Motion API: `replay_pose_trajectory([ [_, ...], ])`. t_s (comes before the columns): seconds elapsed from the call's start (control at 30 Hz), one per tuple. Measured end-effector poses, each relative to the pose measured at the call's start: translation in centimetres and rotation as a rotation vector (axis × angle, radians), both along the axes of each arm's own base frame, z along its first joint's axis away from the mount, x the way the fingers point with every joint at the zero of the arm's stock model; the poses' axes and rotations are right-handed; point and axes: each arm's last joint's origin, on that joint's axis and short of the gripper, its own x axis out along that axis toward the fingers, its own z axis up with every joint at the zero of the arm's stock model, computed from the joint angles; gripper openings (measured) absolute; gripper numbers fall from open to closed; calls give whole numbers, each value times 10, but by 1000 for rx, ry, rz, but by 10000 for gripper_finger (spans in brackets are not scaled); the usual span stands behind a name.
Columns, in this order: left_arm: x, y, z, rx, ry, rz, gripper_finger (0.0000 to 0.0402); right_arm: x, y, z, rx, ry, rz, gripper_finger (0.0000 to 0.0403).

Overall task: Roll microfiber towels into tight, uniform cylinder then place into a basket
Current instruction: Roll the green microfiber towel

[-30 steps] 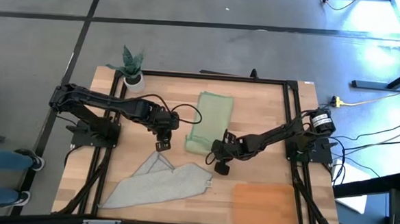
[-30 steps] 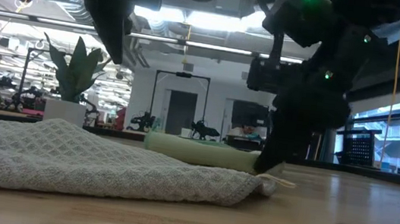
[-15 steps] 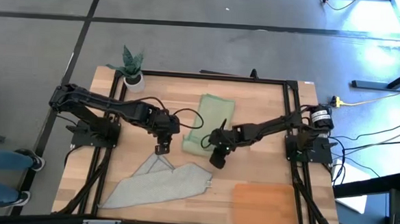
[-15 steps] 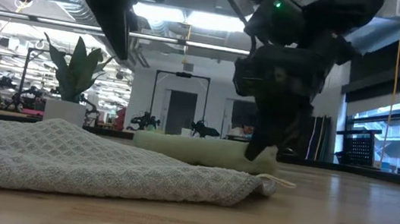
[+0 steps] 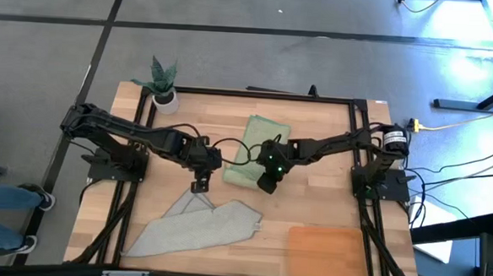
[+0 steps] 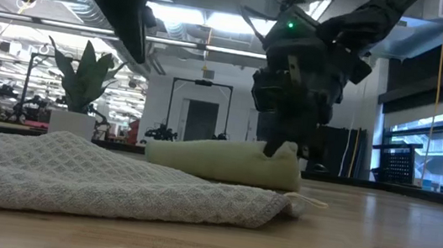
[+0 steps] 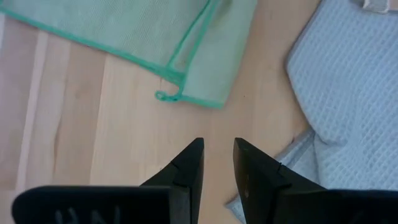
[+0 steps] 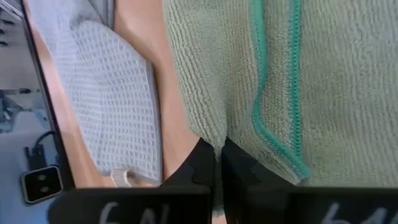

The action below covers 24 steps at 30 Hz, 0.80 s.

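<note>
1. Green microfiber towel (image 8: 249, 81) is lying partly folded near the table's middle, its near edge being pinched between the right gripper (image 5: 265, 178)'s closed fingers (image 8: 205, 163).
2. Left gripper (image 7: 216, 163) is hovering over bare wood, fingers slightly apart, holding nothing, the towel's hemmed corner just beyond their tips.
3. Grey towel (image 5: 195, 227) is lying flat beside both grippers, unrolled.
4. Basket (image 5: 329, 254) is waiting empty, well apart; rolling seems barely begun.
</note>
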Motion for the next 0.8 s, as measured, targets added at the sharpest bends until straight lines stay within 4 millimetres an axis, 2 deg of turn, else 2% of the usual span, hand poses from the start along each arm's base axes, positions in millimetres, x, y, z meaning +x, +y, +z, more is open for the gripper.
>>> replay_pose_trajectory([
  [0.2, 3, -8, 0, -2, -31, -35, 78, 2, -13, 7, 21, -34, -69, 8],
  [0.4, 4, -11, -7, -5, -56, -44, 78, -3, -23, 27, -27, -87, -132, 8],
  [0.6, 3, -11, -21, -7, -53, -38, 78, -12, -30, 34, -63, -17, -265, 8],
  [0.8, 1, -11, -28, -6, -44, -37, 78, -18, -34, 30, -51, 73, -336, 8],
])
